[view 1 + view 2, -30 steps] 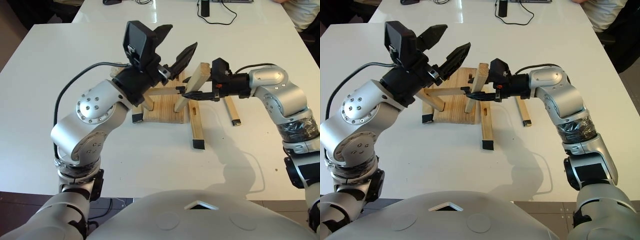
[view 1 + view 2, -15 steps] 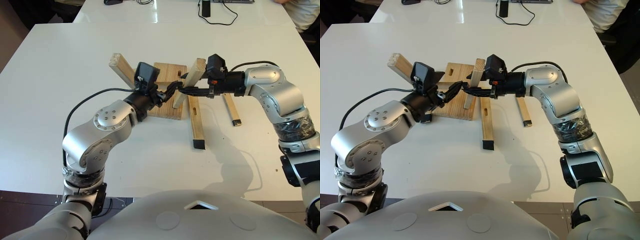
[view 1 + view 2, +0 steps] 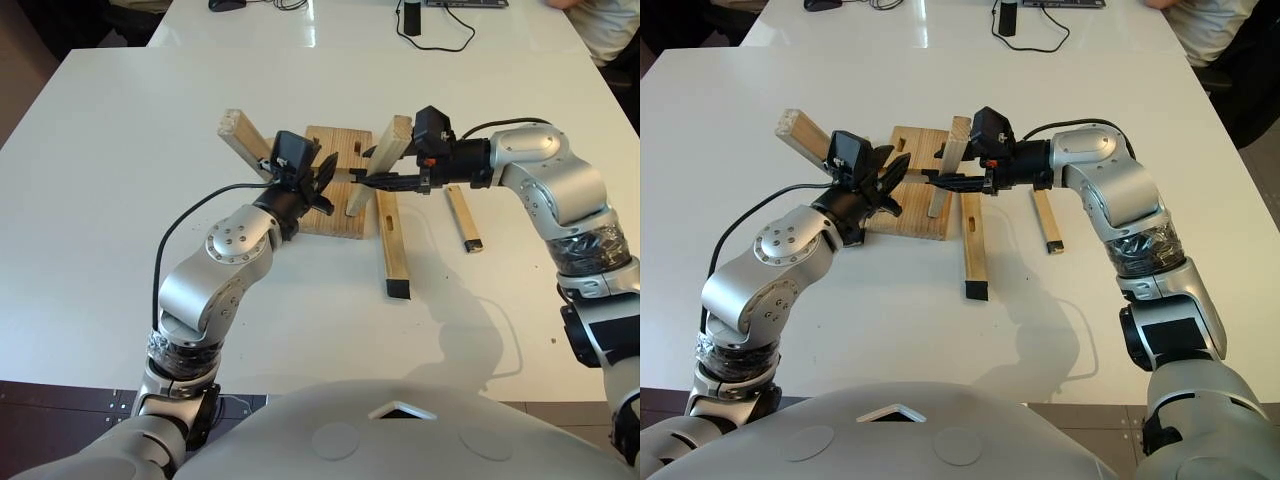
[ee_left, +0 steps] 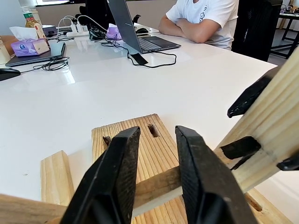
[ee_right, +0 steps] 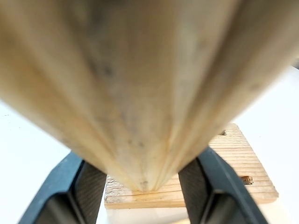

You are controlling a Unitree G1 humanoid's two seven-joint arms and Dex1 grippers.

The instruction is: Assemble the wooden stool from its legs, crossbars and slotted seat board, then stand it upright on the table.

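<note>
1. Seat board [image 3: 340, 218]: lies flat on the table [image 3: 150, 150], under and just beyond both grippers. It is judged the heaviest part, stiff and not fragile. It is best left flat as a base, or taken by its edges.
2. Held leg [image 3: 388, 148]: the right gripper [image 3: 366, 181] is clamped across its flat faces approx. mid-length. The leg is tilted, its lower end at the board near a slot. It is judged light and rigid, w/ smooth sawn faces that could twist in the pads if gripped near an end.
3. Second leg [image 3: 243, 138]: tilted, to the outer side of the left gripper [image 3: 324, 183], lower end at the board's edge. Whether it is seated cannot be told.
4. Loose leg [image 3: 394, 250]: lies flat on the table below the right gripper, well clear of its fingertips.
5. Crossbar [image 4: 154, 186]: runs between the two tilted legs, directly behind the left gripper's fingers [image 4: 121, 172]. These are apart w/ a narrow gap and not closed on it. The bar is thin and light, and its joints are judged loose, so it should be taken mid-span.
6. Short bar [image 3: 465, 218]: lies flat under the right forearm, untouched.
</note>
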